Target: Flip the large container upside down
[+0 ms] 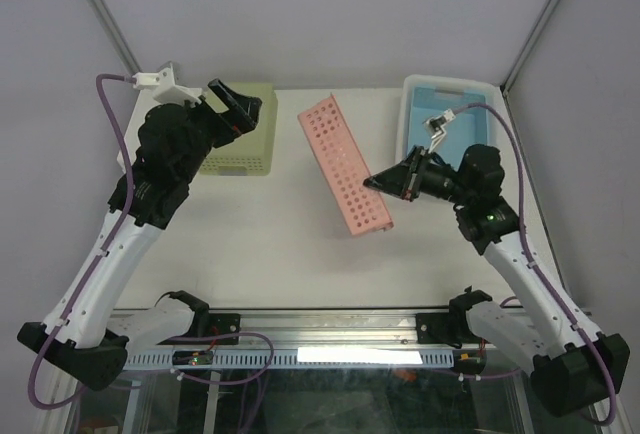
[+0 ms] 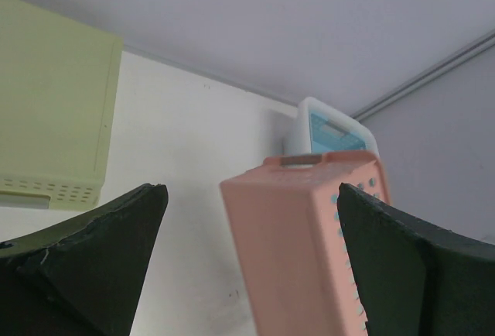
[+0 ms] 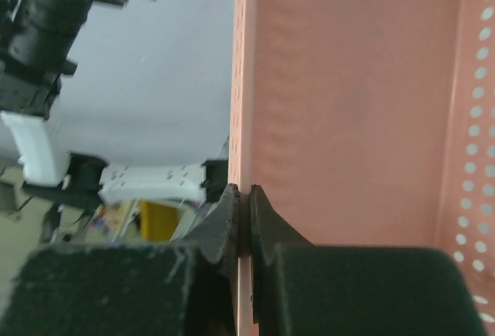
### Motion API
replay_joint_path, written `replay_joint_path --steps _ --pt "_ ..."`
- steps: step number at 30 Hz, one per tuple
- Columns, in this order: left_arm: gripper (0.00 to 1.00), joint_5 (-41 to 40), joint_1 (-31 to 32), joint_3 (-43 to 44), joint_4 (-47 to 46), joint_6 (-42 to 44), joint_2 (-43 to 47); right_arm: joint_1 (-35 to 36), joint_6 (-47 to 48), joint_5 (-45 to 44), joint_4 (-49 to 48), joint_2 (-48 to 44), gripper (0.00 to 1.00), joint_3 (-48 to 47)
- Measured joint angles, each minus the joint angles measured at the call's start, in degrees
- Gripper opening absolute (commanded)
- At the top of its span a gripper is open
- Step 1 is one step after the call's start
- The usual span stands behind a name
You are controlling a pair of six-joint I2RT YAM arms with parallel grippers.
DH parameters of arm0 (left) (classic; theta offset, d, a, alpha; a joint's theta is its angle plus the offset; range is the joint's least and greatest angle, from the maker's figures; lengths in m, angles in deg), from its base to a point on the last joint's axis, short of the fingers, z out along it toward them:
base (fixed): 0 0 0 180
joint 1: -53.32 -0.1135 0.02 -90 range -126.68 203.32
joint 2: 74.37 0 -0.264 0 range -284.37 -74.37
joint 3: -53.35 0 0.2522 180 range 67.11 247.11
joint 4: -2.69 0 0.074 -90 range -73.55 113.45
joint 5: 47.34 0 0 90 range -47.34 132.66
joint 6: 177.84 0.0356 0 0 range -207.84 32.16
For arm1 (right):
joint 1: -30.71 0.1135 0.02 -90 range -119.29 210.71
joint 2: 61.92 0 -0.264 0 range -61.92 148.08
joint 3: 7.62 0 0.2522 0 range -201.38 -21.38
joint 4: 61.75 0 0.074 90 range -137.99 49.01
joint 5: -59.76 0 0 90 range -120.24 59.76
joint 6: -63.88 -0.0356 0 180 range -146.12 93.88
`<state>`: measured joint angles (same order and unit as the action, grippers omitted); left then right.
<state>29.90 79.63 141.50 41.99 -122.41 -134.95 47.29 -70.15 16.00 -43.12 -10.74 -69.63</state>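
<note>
At desk (image 1: 250,244) centre, pink perforated basket (image 1: 345,166) tilted.
Right tool (image 1: 378,183) clamps its wall; left tool (image 1: 236,106) gapes near far-left corner.

The white table (image 1: 270,244) carries a pale green basket (image 1: 245,139) at its far left corner and a blue-and-white bin (image 1: 450,104) at its far right, with the pink perforated container (image 1: 345,164) held tilted in the air between them
</note>
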Motion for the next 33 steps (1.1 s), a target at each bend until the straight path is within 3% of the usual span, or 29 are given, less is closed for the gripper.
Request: replay_joint_path --steps 5,9,13,18,23,26,29,33 --pt "0.99 -2.4 0.0 -0.3 -0.4 -1.8 1.0 10.7 -13.6 -2.4 -20.1 2.6 0.00 10.4" --pt "0.99 -2.4 0.0 -0.3 -0.3 -2.1 0.4 16.6 -26.0 -7.3 -40.4 11.0 0.00 16.7" --pt "0.99 -2.4 0.0 -0.3 -0.3 -2.1 0.4 18.5 -38.6 -14.3 -60.5 20.0 0.00 23.1" --pt "0.99 -2.3 0.0 -0.8 -0.3 -2.1 0.5 18.5 -49.4 -23.5 -75.9 25.2 0.00 32.1" --pt "0.99 -2.2 0.0 -1.3 -0.3 -2.1 0.5 18.6 -54.6 -29.3 -80.1 23.4 0.00 40.4" --pt "0.99 -2.1 0.0 -1.3 -0.3 -2.1 0.5 18.6 -55.5 -32.4 -78.0 16.2 0.00 45.4" --pt "0.99 -1.9 0.0 -1.4 -0.5 -2.1 0.0 18.6 -55.9 -34.4 -69.4 5.1 0.00 47.4" --pt "0.99 -1.6 0.0 -2.6 -0.8 -2.1 -0.7 18.3 -54.7 -36.3 -49.6 -13.2 0.05 47.4"
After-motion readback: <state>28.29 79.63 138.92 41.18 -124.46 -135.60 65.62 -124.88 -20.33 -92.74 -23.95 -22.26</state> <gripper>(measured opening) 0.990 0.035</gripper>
